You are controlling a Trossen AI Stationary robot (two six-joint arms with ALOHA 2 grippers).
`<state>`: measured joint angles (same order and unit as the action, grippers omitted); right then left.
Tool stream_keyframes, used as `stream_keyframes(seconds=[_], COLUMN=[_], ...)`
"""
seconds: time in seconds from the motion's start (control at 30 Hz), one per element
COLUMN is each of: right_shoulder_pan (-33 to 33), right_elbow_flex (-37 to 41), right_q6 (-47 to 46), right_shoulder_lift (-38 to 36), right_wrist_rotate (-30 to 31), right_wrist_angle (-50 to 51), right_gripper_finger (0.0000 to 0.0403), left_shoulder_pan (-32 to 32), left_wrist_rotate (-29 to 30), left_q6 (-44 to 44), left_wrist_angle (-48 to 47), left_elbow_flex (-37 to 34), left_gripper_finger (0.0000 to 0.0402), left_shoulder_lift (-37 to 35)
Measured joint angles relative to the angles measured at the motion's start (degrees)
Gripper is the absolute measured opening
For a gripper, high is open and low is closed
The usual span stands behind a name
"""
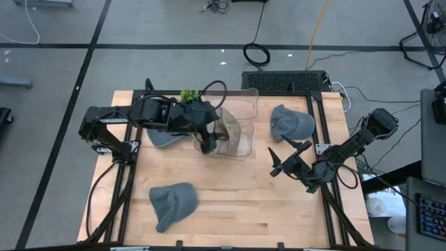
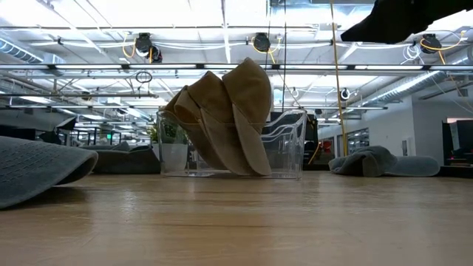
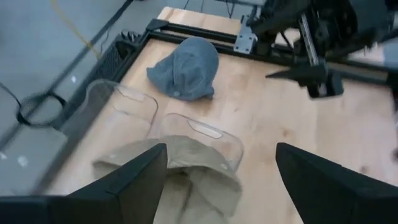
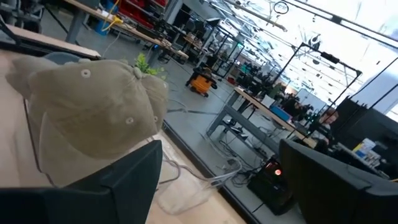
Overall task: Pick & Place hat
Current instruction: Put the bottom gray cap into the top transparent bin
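Left end effector (image 1: 207, 144) hovers at frame centre, fingers spread, released over tan hats (image 1: 230, 132) stacked in the clear bin (image 1: 245, 97). Looks like placement just finished. Next: fetch the grey hat (image 1: 173, 203) lower left on the table (image 1: 237, 209). Right end effector (image 1: 284, 162) waits open, centre right.

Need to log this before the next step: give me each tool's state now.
Left tool: open, holding nothing, over the tan caps in the clear bin.
Right tool: open, holding nothing, above bare table.
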<state>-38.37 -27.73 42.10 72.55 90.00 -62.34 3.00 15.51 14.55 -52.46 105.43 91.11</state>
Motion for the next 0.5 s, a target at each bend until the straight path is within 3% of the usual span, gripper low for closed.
stream_keyframes(seconds=[0.17,0.23,0.33,0.5], right_shoulder_pan=[-1.5,-2.0,-2.6,-0.3], right_elbow_flex=[0.0,0.0,-0.1,-3.4], right_q6=[0.4,4.0,7.9,8.2], right_shoulder_lift=[0.0,-0.1,-1.9,-9.0], right_wrist_rotate=[0.0,0.0,0.0,0.1], right_wrist_angle=[-5.9,-11.0,-16.7,-14.0], right_gripper_finger=[0.0313,0.0313,0.0313,0.0313], left_shoulder_pan=[0.4,0.6,1.3,2.1], left_wrist_rotate=[0.0,0.0,1.0,3.9], left_q6=[16.3,19.0,15.4,8.0], left_wrist_angle=[0.7,2.6,4.8,3.9], left_elbow_flex=[0.0,0.0,0.0,0.0], left_gripper_finger=[0.0307,0.0309,0.0308,0.0295], left_shoulder_lift=[0.0,0.0,-0.4,-3.8])
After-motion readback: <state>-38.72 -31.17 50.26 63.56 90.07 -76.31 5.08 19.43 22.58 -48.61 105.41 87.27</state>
